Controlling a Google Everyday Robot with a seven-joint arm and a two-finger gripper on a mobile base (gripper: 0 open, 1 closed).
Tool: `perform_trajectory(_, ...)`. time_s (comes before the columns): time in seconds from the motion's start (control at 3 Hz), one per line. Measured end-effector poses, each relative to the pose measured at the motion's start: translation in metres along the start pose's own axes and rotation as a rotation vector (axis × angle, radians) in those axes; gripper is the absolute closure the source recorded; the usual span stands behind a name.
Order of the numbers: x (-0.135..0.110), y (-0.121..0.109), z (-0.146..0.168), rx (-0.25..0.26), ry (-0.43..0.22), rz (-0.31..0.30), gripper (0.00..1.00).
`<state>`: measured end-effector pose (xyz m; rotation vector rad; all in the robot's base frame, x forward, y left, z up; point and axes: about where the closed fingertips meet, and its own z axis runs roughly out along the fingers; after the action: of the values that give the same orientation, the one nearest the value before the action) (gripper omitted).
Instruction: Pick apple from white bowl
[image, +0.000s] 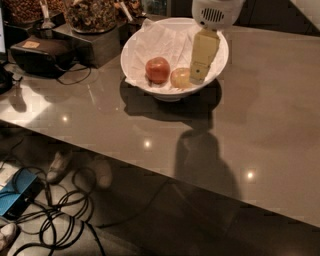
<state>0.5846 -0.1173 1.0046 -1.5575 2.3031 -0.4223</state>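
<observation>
The white bowl (136, 46), lined with crumpled white paper, stands at the back of the grey table. In it lie a deeper red apple (157, 69) on the left and the pale yellow-green apple (179, 78) on the right. My gripper (200, 74) hangs from the white wrist (216, 12) above the bowl. Its yellowish tip is just right of the pale apple, well above it. It hides part of the bowl's right inner wall.
Containers of snacks (92, 15) on a dark stand sit at the back left beside the bowl. A black device (42, 52) with a cable lies at the far left. The table's front edge (150, 172) runs diagonally; cables (65, 210) and shoes lie on the floor below.
</observation>
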Motion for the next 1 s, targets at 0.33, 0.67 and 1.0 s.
perform_trajectory(0.33,-0.005,-0.011,0.011,-0.033,-0.046,0.038,0.0)
perform_trajectory(0.67,-0.013,-0.019,0.021,-0.06,-0.075,0.048,0.18)
perform_trajectory(1.0,-0.019,-0.025,0.029,-0.081,-0.088,0.051,0.23)
